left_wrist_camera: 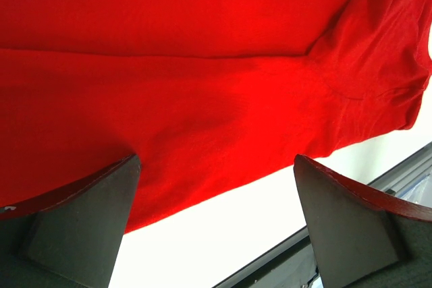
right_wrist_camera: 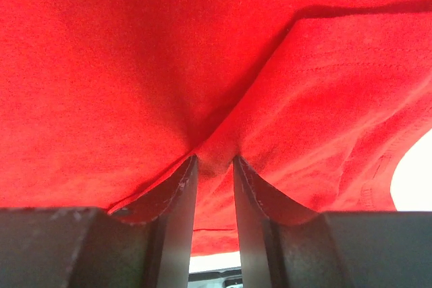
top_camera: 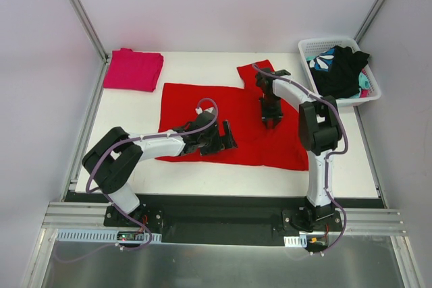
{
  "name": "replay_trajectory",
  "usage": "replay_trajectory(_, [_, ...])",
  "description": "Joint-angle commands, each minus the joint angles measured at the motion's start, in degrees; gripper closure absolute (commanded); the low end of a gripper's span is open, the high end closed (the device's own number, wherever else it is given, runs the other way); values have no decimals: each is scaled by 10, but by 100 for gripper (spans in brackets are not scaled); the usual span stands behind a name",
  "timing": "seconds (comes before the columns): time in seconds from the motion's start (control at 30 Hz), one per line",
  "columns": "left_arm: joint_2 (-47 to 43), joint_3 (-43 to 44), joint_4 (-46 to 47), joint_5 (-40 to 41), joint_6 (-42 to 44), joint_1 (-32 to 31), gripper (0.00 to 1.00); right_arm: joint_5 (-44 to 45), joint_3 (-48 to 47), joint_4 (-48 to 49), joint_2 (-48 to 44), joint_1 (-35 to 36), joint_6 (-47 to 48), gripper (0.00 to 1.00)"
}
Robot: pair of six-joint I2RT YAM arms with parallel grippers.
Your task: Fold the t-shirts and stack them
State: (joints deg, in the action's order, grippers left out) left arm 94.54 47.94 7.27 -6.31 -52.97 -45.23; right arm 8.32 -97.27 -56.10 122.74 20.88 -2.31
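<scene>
The large red t-shirt [top_camera: 202, 109] lies spread flat across the middle of the table, one sleeve pointing to the back. My left gripper [top_camera: 228, 136] hovers low over its near part, open wide with nothing between the fingers; the left wrist view shows the left gripper [left_wrist_camera: 216, 160] above the red t-shirt's [left_wrist_camera: 202, 65] near hem. My right gripper [top_camera: 272, 123] points down onto the shirt's right half. In the right wrist view the right gripper [right_wrist_camera: 214, 160] is slightly open at a small raised fold of the red t-shirt [right_wrist_camera: 135, 65]. A folded magenta-pink t-shirt [top_camera: 133, 69] rests at the back left corner.
A white basket [top_camera: 307, 52] at the back right holds a black garment [top_camera: 341, 72] and a teal-and-white patterned one [top_camera: 322, 60]. Bare white table [left_wrist_camera: 223, 234] runs along the near edge, bounded by a dark rail. Frame posts stand at both back corners.
</scene>
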Motion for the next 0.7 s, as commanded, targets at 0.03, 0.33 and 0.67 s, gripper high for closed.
replay_trajectory(0.03, [-2,-20,-51,9,3,-10,1,7,2,-2,6,-2,2,72])
replay_trajectory(0.33, [-9,-23,-51,12,3,-12,1,-20,37,28,-26,-3,-7,41])
replay_trajectory(0.67, [-13,-22,-51,14,2,-13,1,-14,48,23,-55,-3,-7,58])
